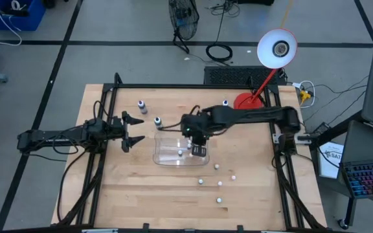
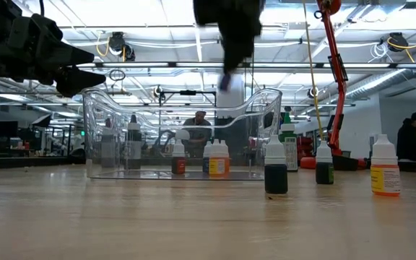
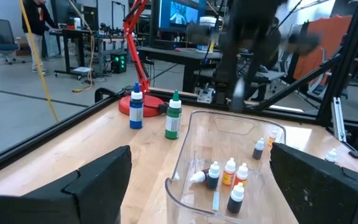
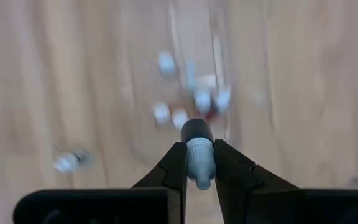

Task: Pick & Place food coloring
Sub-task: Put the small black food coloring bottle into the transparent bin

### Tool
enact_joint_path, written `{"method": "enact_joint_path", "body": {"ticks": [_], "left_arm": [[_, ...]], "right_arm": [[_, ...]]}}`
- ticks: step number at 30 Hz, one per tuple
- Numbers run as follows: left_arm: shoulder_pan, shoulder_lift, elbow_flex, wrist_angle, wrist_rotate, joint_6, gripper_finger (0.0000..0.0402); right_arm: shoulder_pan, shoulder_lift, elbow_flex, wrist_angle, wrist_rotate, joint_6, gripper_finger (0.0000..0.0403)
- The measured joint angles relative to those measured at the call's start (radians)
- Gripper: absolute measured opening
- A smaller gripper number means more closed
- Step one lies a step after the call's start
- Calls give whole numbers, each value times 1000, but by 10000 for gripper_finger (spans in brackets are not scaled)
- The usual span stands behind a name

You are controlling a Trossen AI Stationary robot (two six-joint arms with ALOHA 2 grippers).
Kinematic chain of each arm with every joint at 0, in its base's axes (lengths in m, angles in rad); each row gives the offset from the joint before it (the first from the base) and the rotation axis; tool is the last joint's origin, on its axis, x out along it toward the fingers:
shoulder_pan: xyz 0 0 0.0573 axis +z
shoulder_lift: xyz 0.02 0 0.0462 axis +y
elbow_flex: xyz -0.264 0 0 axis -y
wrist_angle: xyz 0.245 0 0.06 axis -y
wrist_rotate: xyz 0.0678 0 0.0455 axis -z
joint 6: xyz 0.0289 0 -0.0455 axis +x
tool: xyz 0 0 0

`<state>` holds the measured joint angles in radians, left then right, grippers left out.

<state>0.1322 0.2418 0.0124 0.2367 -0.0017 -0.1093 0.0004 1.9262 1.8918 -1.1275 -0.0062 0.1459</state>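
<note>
A clear rectangular plastic tray (image 1: pixel 167 152) sits mid-table on the pale wooden table (image 1: pixel 141 194), with several small dropper bottles inside it (image 3: pixel 229 173). From the tray's centre in the high view, two dark-capped bottles (image 1: pixel 142 105) stand at about eleven o'clock. A loose scatter of small white-capped bottles (image 1: pixel 219 184) lies at about four to five o'clock, and a red desk lamp with a white shade (image 1: pixel 276 49) rises from its round base at about two o'clock. In the left wrist view a blue-labelled bottle (image 3: pixel 136 109) and a green-capped bottle (image 3: pixel 174 116) stand just left of the tray, beside the lamp's base. In the low view, people show in the room behind the table. No label can be read.

The right gripper (image 4: pixel 199 167) hangs over the tray's three o'clock side, fingers narrow and pinched on a tiny dark dropper bottle with a pale cap (image 4: pixel 198 154), held clear above the bottles lying blurred below. The left gripper (image 1: pixel 132 131) hovers near the tray's nine o'clock end, jaws spread wide, touching nothing.
</note>
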Motion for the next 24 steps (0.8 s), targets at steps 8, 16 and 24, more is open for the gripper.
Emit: {"method": "enact_joint_path", "body": {"ticks": [8,16,24], "left_arm": [[0,0,0,0,0,0,379],[0,0,0,0,0,0,379],[0,0,0,0,0,0,379]], "right_arm": [[-51,66,-123,3,0,33,42],[-62,69,-207,109,-6,9,42],[-44,68,-222,158,-26,4,42]]}}
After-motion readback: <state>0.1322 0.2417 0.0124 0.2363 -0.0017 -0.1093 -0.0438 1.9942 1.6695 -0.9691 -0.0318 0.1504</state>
